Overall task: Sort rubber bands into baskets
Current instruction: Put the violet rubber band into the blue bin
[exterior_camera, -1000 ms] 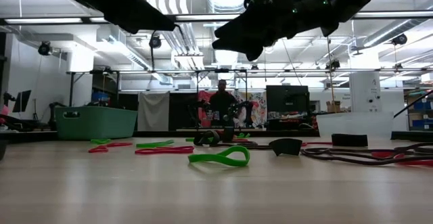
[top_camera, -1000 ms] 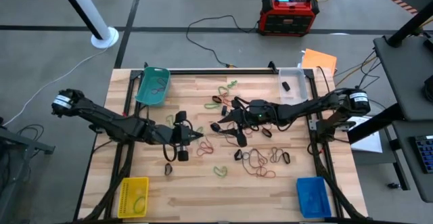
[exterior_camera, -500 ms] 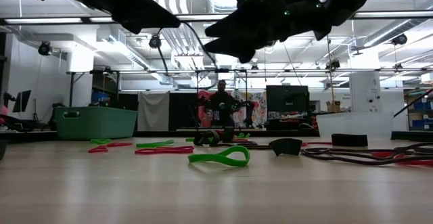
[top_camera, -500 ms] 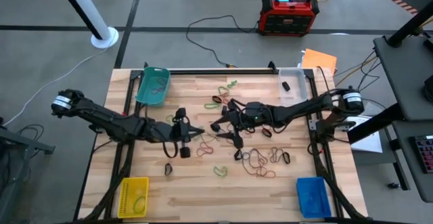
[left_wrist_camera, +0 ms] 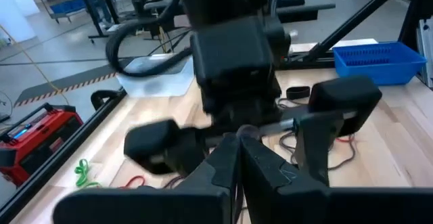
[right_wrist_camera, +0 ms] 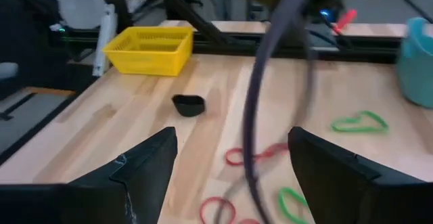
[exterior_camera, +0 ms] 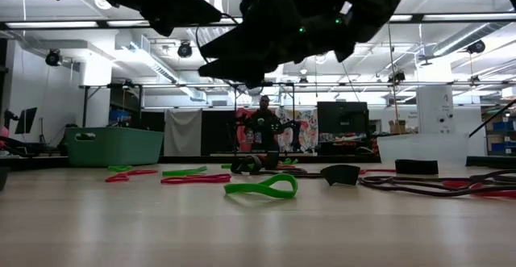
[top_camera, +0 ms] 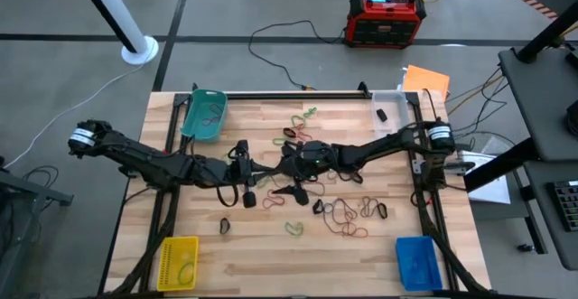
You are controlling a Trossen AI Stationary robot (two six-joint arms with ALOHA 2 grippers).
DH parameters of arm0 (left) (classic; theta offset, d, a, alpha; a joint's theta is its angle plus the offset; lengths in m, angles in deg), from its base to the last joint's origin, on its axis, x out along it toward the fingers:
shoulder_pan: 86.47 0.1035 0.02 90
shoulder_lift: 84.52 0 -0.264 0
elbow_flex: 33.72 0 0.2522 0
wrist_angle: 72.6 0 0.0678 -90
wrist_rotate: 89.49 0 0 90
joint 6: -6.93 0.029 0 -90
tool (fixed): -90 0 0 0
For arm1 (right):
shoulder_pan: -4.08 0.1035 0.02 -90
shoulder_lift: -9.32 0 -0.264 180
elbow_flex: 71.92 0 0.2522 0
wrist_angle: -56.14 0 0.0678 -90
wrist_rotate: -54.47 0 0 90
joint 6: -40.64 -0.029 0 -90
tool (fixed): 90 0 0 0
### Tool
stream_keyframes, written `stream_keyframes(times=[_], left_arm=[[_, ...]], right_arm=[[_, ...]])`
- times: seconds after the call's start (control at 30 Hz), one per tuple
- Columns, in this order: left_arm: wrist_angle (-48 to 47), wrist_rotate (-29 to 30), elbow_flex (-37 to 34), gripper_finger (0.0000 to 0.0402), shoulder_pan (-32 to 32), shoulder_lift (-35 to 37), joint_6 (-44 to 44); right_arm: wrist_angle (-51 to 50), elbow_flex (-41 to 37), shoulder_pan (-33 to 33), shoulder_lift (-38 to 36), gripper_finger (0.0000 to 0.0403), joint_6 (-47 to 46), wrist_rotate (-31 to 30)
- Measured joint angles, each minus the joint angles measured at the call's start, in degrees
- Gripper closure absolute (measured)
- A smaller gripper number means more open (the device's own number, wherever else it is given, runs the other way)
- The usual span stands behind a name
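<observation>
Wooden table, high view: left gripper (top_camera: pixel 254 174) and right gripper (top_camera: pixel 287 178) meet nose to nose mid-table; rubber bands (top_camera: pixel 348 214) lie scattered nearby, baskets (top_camera: pixel 204 115) at the corners.
Low view: both arms hang above the bands; green band (exterior_camera: pixel 260 188) lies nearest.
Left wrist view: fingers (left_wrist_camera: pixel 223 176) pressed together on a thin dark loop (left_wrist_camera: pixel 306 119), apparently a band.
Right wrist view: fingers (right_wrist_camera: pixel 145 166) spread wide, dark loop (right_wrist_camera: pixel 260 82) between them; yellow basket (right_wrist_camera: pixel 147 50) beyond.
Handover advice: close squarely on the loop before the left lets go.

Wooden counter (top_camera: pixel 262 249): baskets at corners, i.e. teal (top_camera: pixel 204 115), clear (top_camera: pixel 390 109), yellow (top_camera: pixel 178 262), blue (top_camera: pixel 418 263); rubber bands (top_camera: pixel 347 212) scattered mid-counter, mostly centre/right.
</observation>
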Motion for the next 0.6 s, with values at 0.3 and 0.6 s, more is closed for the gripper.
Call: stream_keyframes(times=[0.3,0.6], left_arm=[[-0.93,-0.08,0.0,0.0401,0.01,-0.01,0.0],[-1.4,-0.09,0.0,0.0401,0.0,-0.01,-0.04]], right_arm=[[-0.02,2.33,-0.11,1.83,0.0129,0.11,1.89],[0.01,1.96,-0.11,1.52,0.0135,0.21,2.07]])
